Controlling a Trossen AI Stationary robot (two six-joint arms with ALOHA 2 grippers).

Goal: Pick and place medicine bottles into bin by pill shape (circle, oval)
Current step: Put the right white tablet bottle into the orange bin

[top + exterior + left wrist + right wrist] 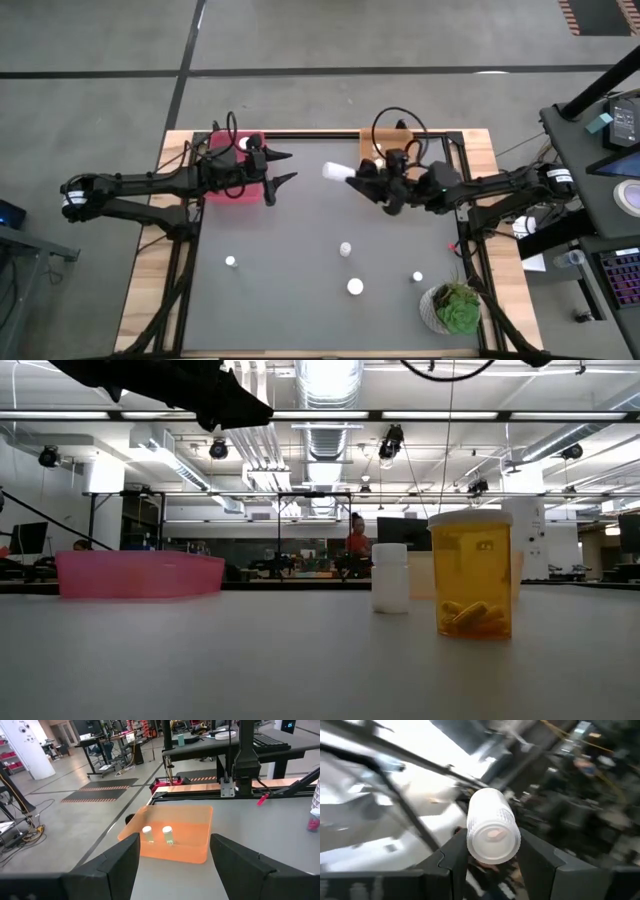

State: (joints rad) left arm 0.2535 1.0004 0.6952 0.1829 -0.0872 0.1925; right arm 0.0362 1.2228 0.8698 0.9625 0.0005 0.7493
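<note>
My right gripper (358, 178) is shut on a white medicine bottle (335, 172) above the table's far middle, in front of the orange bin (385, 145). In the right wrist view the bottle (491, 827) fills the gap between the fingers. My left gripper (281, 168) is open and empty beside the pink bin (232, 170); its wrist view looks at the orange bin (172, 837), where two bottles (167, 834) stand. Several small white bottles (346, 249) stand on the dark table. An amber bottle (472, 573) with oval pills stands near the low camera. My right gripper pinches the white bottle's round sides (470, 832) between its two fingers (454, 855). The fingers come tilted upward from the table's right and lie along the bottle. The bottle lies on its side, sticks out past the fingertips toward the left, and is lifted clear of the table.
A green plant in a white pot (457, 308) stands at the near right corner. The pink bin (140, 573) is at the far left, the orange bin at the far middle. A white bottle (390, 577) stands beside the amber one. A person shows far off in the room.
</note>
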